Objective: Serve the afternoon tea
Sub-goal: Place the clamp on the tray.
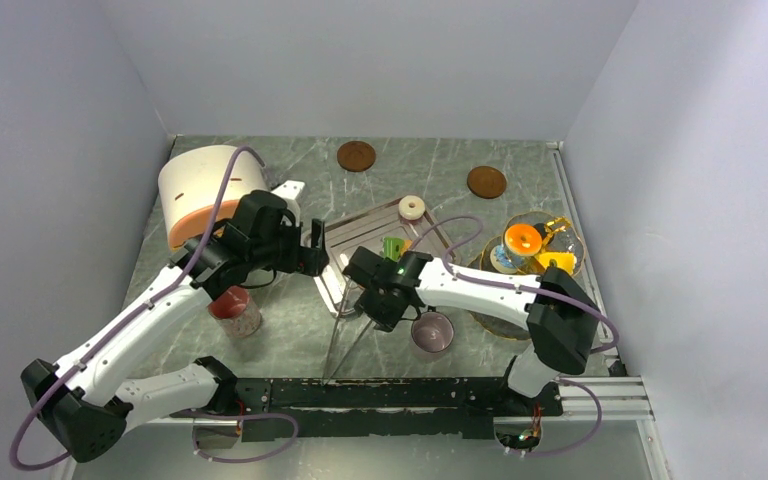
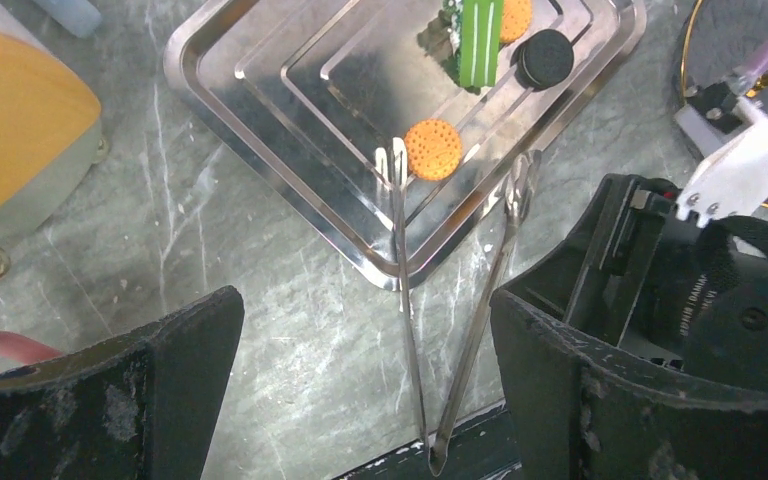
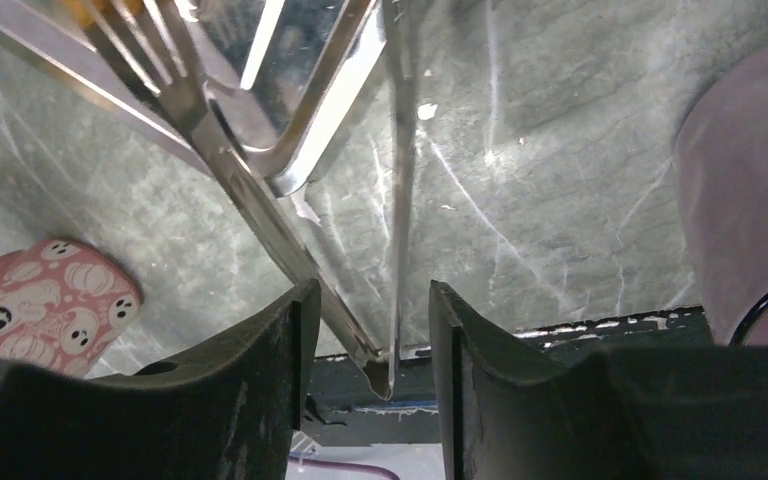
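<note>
**Both grippers spread over the tongs, treats split between tray and plate**

You are holding your left gripper (image 2: 365, 325) spread wide above the bench (image 2: 260, 300), just off the near corner of the steel tray (image 2: 220, 60). It is gripping nothing. Below it the tongs (image 2: 407, 300) are lying with their tips resting over the tray's rim, and one tip is sitting just beside an orange treat (image 2: 432, 149).

You are hanging your right gripper (image 3: 372, 290) over the same tongs. Its fingers (image 3: 260, 400) are parted with a narrow gap, and in the wrist view the tongs' joined end is showing between them. You are looking at fingers that are pressing on neither arm of the tongs.

You are seeing a green piece (image 2: 480, 40) and a black treat (image 2: 544, 58) lying farther in on the tray. The cream ring (image 1: 412, 207) is sitting at its far corner. Another orange piece (image 1: 523, 238) and a blue one (image 1: 505, 258) are resting on the glass plate (image 1: 570, 262) to your right.

The mug (image 1: 432, 330) is standing upright on the bench, just beside your right gripper and apart from the tray. Another mug, patterned and red inside (image 1: 235, 310), is standing by your left forearm.
</note>
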`<state>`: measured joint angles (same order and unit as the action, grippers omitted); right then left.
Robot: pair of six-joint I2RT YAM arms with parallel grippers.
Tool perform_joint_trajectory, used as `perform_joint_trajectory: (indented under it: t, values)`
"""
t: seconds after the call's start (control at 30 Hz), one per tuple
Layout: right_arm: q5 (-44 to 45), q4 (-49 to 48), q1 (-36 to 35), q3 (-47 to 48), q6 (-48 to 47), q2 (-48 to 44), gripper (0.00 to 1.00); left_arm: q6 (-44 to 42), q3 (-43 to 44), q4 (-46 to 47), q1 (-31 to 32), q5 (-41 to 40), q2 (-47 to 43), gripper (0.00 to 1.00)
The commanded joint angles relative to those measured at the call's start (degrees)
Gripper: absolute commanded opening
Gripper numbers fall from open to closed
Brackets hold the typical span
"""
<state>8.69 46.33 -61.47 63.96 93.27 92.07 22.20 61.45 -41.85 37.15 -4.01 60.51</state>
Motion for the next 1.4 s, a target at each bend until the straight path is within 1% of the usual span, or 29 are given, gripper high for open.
perform_joint_trajectory:
  t: [0.0,0.07,0.17,0.27,0.33,0.43,0.5,0.57,0.6,0.63,0.67,0.83,0.9,1.0,1.1,1.23,1.37]
  values:
    - [3.0,3.0,-0.2,3.8,-1.4,-1.5,0.49,1.8,-1.6,1.3,-0.5,0.0,0.0,0.98]
    - [4.9,4.3,-0.2,4.8,-2.2,-3.4,0.51,2.0,-2.1,1.1,-0.5,-0.2,0.4,0.98]
    - [8.0,2.5,-0.2,4.1,-5.6,-8.1,0.55,2.3,-2.7,0.1,-0.5,0.1,1.4,0.98]
    - [9.9,-4.2,-0.2,1.4,-13.3,-14.2,0.59,3.1,-4.6,1.1,0.0,1.6,1.8,0.98]
    - [11.8,-6.3,-0.2,-0.5,-15.5,-18.4,0.62,3.9,-5.6,1.1,1.0,1.0,2.4,0.98]
    - [14.7,-8.5,-0.2,-2.9,-20.6,-24.0,0.73,4.9,-6.4,0.6,4.3,-1.5,4.1,0.98]
    - [16.4,-10.3,-0.2,-4.5,-26.3,-27.5,0.78,6.6,-6.8,0.5,7.4,-3.4,5.6,0.98]
    - [19.5,-9.9,-0.2,-6.3,-28.5,-30.6,0.82,8.8,-6.8,1.0,11.0,-5.6,7.1,0.98]
    - [20.4,-10.4,-0.2,-7.2,-30.5,-32.3,0.86,9.9,-7.0,1.8,12.6,-6.4,7.7,0.98]
    - [21.2,-10.8,-0.2,-7.9,-32.1,-34.7,0.94,10.8,-7.2,2.7,14.3,-6.9,8.5,0.98]
    - [21.5,-11.3,-0.2,-8.6,-33.7,-36.6,0.99,11.8,-7.3,3.4,15.8,-7.8,9.3,0.98]
    - [22.2,-15.8,-0.2,-12.7,-41.0,-46.4,1.0,14.3,-6.8,5.2,22.0,-13.7,16.3,0.98]
    - [23.8,-15.9,-0.2,-13.6,-41.3,-49.5,1.0,15.3,-6.5,6.0,23.7,-15.2,18.1,0.98]
    - [26.6,-14.9,-0.2,-14.2,-41.4,-53.1,1.0,15.9,-6.7,8.2,24.9,-14.8,20.1,0.98]
    - [27.7,-14.9,-0.2,-14.6,-42.0,-55.4,1.0,16.4,-6.5,8.8,25.5,-14.3,22.8,0.98]
    - [28.6,-14.8,-0.2,-15.1,-42.2,-56.8,1.0,16.9,-8.0,12.6,25.9,-13.7,25.2,0.98]
    - [28.3,-15.2,-0.2,-15.1,-42.2,-56.9,1.0,16.9,-8.2,13.6,26.4,-15.3,28.2,0.98]
